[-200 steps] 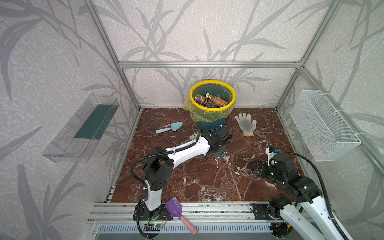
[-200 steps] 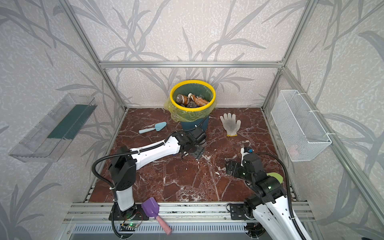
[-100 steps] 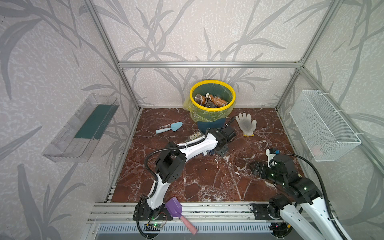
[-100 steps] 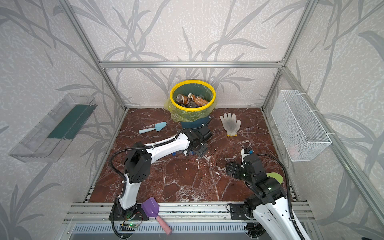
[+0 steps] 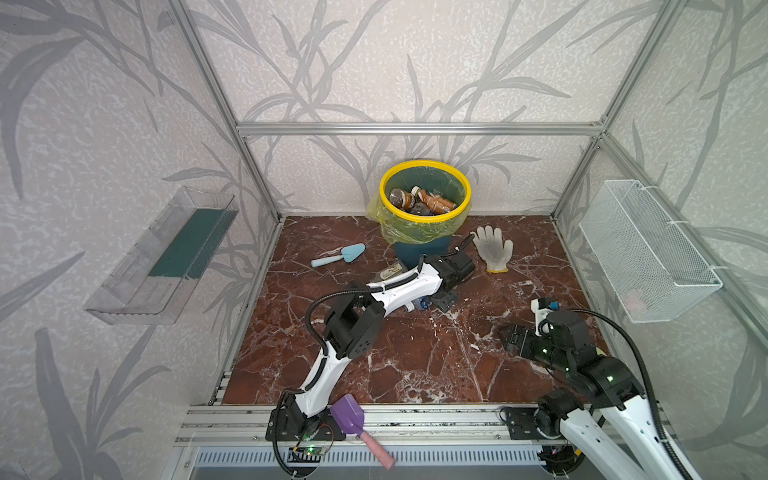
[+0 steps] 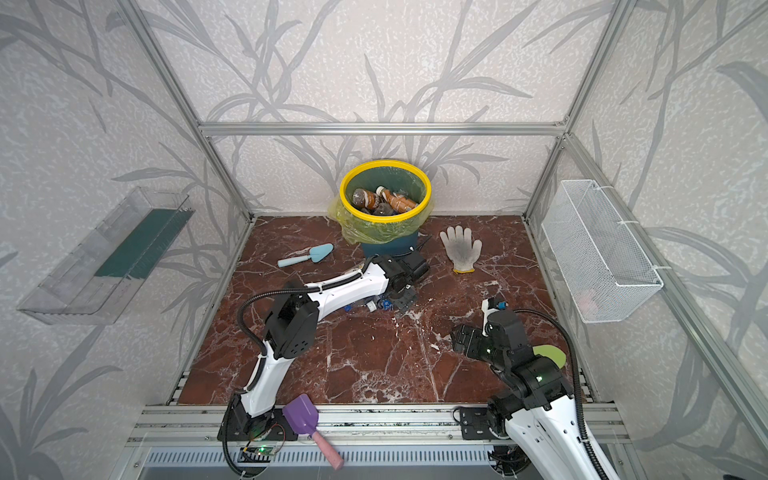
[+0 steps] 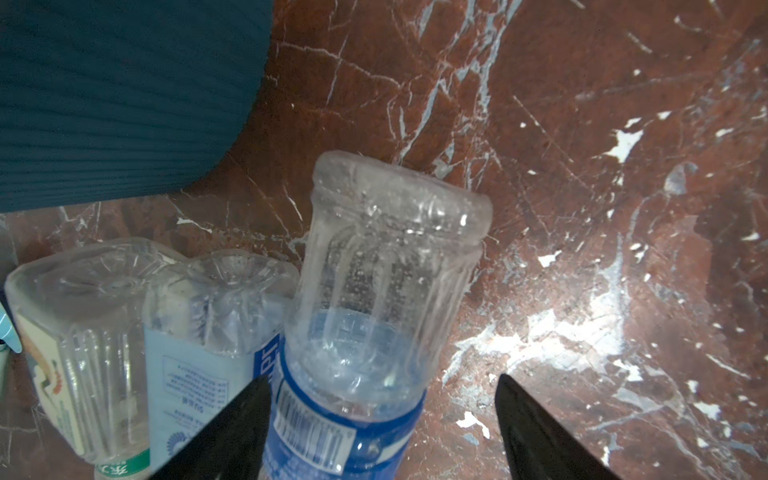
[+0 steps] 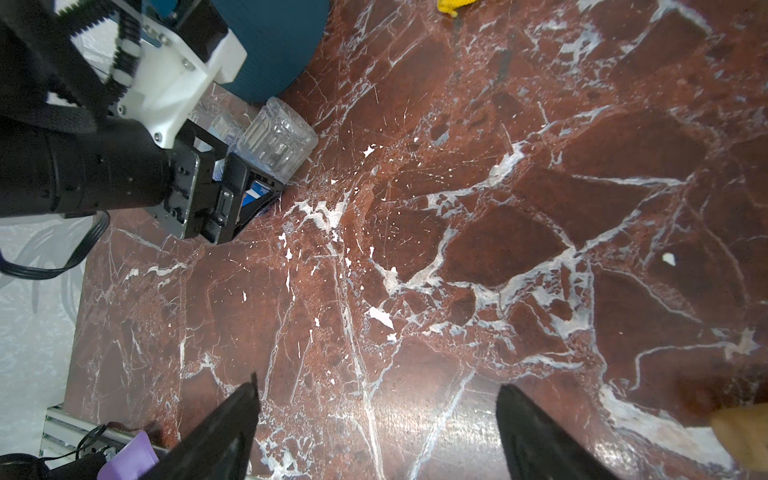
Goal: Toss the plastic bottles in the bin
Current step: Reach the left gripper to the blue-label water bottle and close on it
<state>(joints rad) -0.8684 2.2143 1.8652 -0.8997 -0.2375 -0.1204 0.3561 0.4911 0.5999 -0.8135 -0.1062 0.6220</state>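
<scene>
By the bin (image 5: 411, 230), left claw (image 7: 383, 377) wide astride bottle (image 7: 374, 291); right claw (image 8: 377, 381) wide over floor (image 8: 498, 249).

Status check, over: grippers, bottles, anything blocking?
Left gripper open, straddling a blue-label bottle by the bin, not clamped. Right gripper open, empty. Two more bottles crowd its side.

This is a robot test cell in a lab. A silver aluminium-profile frame (image 5: 415, 129) holds panels of grey leaf-patterned wallpaper (image 5: 104, 124) around a red-brown marble-look floor (image 5: 415, 353). Two white-and-black robot arms (image 5: 409, 286) are bolted to a slotted metal rail (image 5: 436, 417) in front.
</scene>
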